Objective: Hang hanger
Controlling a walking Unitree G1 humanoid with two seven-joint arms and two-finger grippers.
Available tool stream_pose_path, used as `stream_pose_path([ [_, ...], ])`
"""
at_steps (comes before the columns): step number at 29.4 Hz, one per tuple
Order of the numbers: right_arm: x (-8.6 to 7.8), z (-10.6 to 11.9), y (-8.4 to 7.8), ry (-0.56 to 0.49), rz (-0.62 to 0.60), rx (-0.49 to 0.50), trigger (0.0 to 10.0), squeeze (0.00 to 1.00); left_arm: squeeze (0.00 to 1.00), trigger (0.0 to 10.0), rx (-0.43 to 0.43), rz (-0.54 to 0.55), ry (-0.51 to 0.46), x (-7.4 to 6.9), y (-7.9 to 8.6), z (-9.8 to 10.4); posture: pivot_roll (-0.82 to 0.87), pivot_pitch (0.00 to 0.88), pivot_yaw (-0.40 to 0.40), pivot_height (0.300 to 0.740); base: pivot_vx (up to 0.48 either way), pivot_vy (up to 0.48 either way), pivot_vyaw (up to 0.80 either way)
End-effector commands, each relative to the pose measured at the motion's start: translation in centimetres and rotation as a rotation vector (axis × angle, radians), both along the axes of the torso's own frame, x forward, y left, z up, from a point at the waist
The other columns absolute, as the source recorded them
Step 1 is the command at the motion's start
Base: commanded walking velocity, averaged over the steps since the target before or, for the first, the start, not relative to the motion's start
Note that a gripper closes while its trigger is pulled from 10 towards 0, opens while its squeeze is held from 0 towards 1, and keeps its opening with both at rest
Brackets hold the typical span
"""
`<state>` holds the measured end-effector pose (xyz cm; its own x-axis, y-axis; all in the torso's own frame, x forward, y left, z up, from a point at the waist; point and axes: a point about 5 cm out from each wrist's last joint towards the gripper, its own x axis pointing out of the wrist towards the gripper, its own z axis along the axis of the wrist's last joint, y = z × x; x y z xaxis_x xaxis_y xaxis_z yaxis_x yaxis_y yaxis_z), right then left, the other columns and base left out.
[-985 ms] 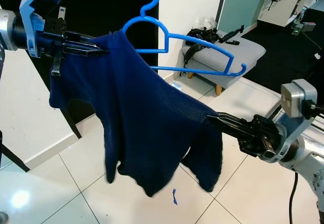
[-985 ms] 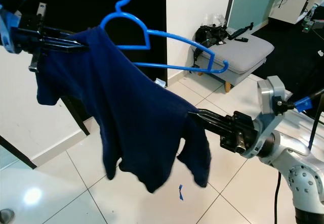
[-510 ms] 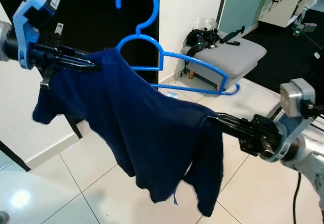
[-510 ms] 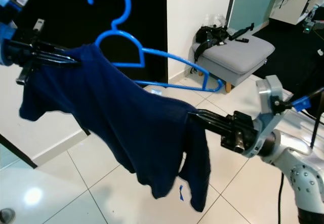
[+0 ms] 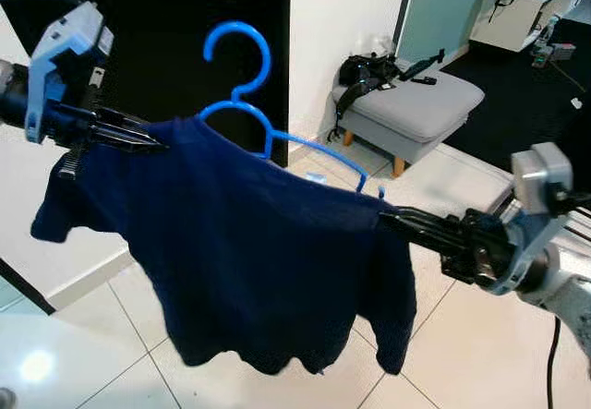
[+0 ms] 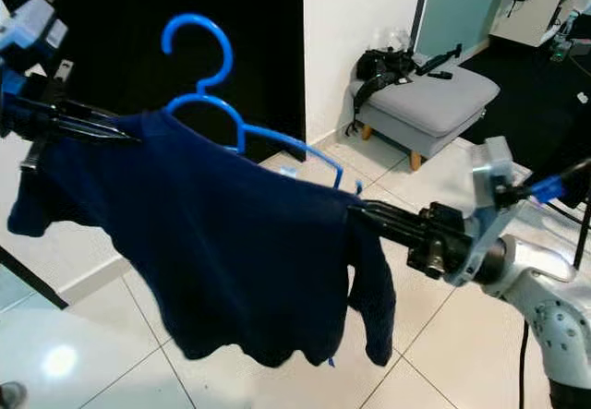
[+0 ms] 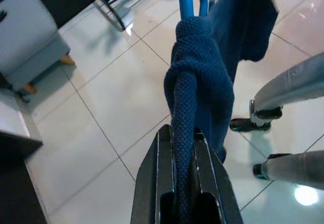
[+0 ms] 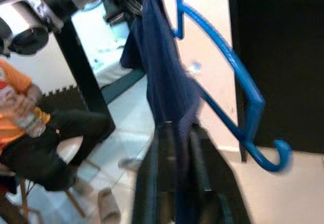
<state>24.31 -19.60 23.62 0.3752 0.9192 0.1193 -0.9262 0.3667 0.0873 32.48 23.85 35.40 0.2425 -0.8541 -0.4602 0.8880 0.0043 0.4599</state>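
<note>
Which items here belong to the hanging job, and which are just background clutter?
In the job: blue hanger; navy sweater; left claw and right claw, each clamped on the sweater.

Lying about: grey stool; black straps on it; seated person.

A home: white tiled floor [image 5: 462, 335]; grey padded stool [image 5: 416, 104]; black door [image 5: 185, 21].

White tiled floor [image 5: 462, 335]; grey footstool [image 5: 420, 114]

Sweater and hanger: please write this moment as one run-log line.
left pincer: shut on navy sweater | right pincer: shut on navy sweater | blue hanger: only one arm inside sweater, hook free, not hung
</note>
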Motion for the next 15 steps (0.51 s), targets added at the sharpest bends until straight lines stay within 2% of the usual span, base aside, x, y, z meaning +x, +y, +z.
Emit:
stream_pose_path([
  [1,0.2,0.5,0.3,-0.035,-0.001,-0.002,10.0,1.0,0.0,10.0,0.019,-0.046,-0.064,-0.2,-0.9,1.0,0.08,0.065,0.034,0.74,0.0,0.0,0.0],
  [7,-0.3,2.3,0.2,-0.093,0.045,0.038,10.0,1.0,0.0,10.0,0.059,-0.112,-0.074,-0.3,-2.3,0.5,0.07,0.062,0.035,0.74,0.0,0.0,0.0],
  [13,-1.1,4.7,-0.3,-0.201,0.061,0.028,10.0,1.0,0.0,10.0,0.161,-0.144,-0.102,-0.1,-3.4,-0.1,0.07,0.061,0.039,0.74,0.0,0.0,0.0],
  [15,-1.2,5.0,-0.2,-0.216,0.063,0.03,10.0,1.0,0.0,10.0,0.171,-0.146,-0.107,0.0,-3.5,-0.1,0.07,0.061,0.039,0.74,0.0,0.0,0.0],
])
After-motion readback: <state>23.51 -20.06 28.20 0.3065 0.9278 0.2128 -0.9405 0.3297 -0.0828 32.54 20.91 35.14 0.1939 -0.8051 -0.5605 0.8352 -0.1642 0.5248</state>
